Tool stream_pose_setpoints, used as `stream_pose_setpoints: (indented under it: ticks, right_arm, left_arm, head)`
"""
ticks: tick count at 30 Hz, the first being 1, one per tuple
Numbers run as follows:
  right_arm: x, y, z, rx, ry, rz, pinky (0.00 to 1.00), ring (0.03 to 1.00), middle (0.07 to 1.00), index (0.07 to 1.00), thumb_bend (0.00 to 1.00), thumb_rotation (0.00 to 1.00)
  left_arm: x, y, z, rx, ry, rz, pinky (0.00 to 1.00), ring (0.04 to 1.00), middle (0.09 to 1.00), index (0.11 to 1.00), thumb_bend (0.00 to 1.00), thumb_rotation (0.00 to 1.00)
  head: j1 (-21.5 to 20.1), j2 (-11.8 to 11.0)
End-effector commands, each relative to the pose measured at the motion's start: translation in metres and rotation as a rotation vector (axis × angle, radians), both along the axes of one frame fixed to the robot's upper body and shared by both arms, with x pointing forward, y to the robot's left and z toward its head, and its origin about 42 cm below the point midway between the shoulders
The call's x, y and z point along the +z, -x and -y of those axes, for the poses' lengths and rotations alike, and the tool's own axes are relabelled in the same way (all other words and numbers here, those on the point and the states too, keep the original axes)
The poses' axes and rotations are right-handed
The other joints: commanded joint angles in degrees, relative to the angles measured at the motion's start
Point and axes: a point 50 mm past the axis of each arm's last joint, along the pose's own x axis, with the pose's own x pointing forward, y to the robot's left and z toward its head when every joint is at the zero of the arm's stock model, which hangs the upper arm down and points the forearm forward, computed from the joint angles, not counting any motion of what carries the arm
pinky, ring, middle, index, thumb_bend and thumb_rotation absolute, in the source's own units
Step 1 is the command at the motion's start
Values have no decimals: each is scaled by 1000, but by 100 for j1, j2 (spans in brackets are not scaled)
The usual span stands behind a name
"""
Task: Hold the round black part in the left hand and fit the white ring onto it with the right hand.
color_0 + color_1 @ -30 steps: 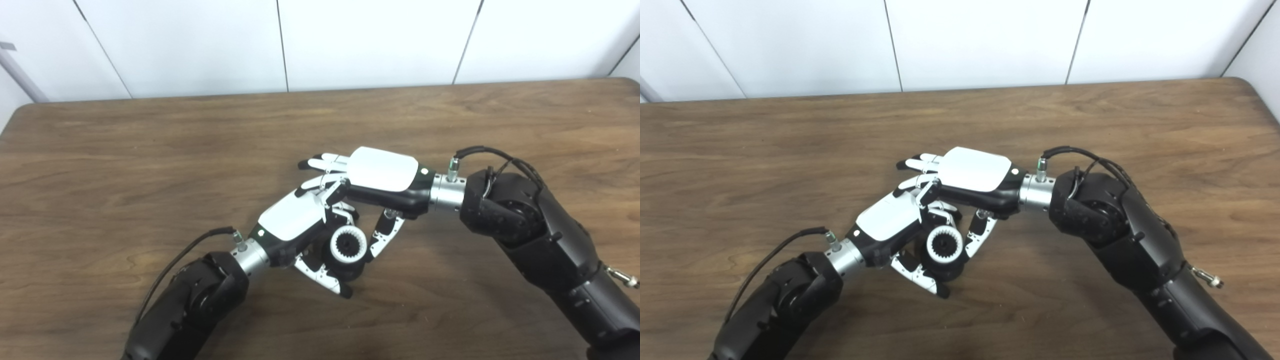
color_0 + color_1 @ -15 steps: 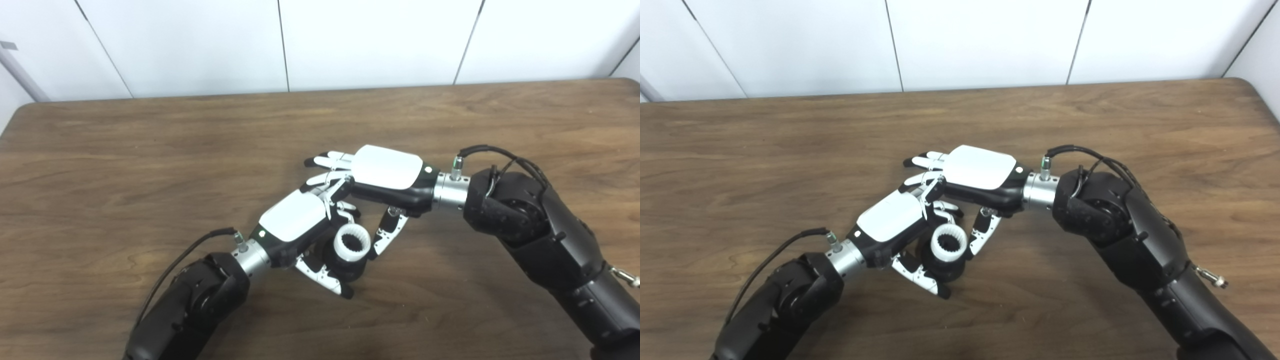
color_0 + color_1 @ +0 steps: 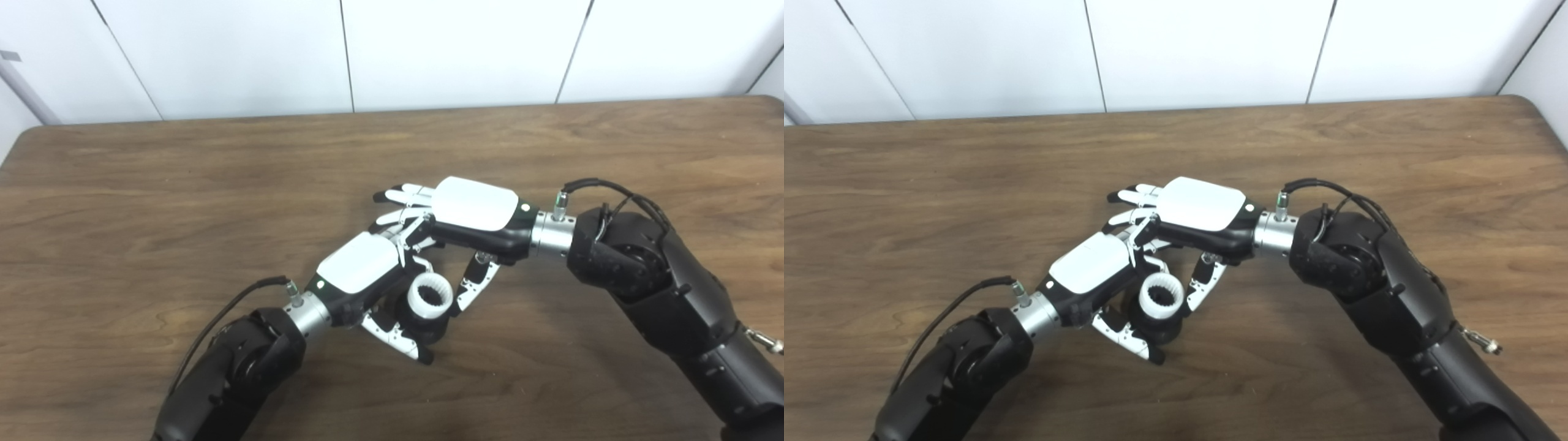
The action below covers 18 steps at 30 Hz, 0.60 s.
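My left hand (image 3: 361,269) is shut on the round black part (image 3: 432,328), holding it low over the table with fingers behind it and the thumb under its front. The white toothed ring (image 3: 430,295) sits on top of the black part, tilted, its opening facing up toward me. My right hand (image 3: 471,205) reaches in from the right and lies over the left hand's fingers. Its thumb (image 3: 473,286) rests against the ring's right side and a bent finger comes down behind the ring. Its other fingers stretch out to the left.
The brown wooden table (image 3: 184,184) spreads all around the hands, and a white panelled wall (image 3: 429,49) runs behind its far edge. A black cable (image 3: 603,190) loops over the right wrist.
The ring has tipped from facing me to facing more upward on the black part. The right hand has shifted slightly right and away, with its thumb still at the ring.
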Motion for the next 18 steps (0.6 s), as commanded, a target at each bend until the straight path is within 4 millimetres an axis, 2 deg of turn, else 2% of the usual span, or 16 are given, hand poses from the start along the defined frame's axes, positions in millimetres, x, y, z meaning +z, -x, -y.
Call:
stream_pose_setpoints:
  ticks: [1,4,9,18]
  right_arm:
    - [12,-8,1,-22,-7,42,1000,1000,909,621,989,297]
    - [11,-7,1,-30,-5,45,1000,1000,928,670,1000,312]
    - [11,-3,-3,-44,-38,60,1000,1000,947,696,1000,357]
    - [10,1,-6,-33,-37,40,1000,1000,971,773,1000,335]
  left_arm:
    - [12,6,12,-69,23,37,1000,1000,874,481,524,64]
    - [12,6,14,-72,27,31,1000,1000,876,481,524,65]
    - [10,7,18,-71,31,21,1000,1000,860,481,524,66]
    - [11,5,23,-85,25,12,1000,1000,893,483,524,63]
  head:
    - [18,15]
    - [40,31]
    - [88,58]
    - [116,66]
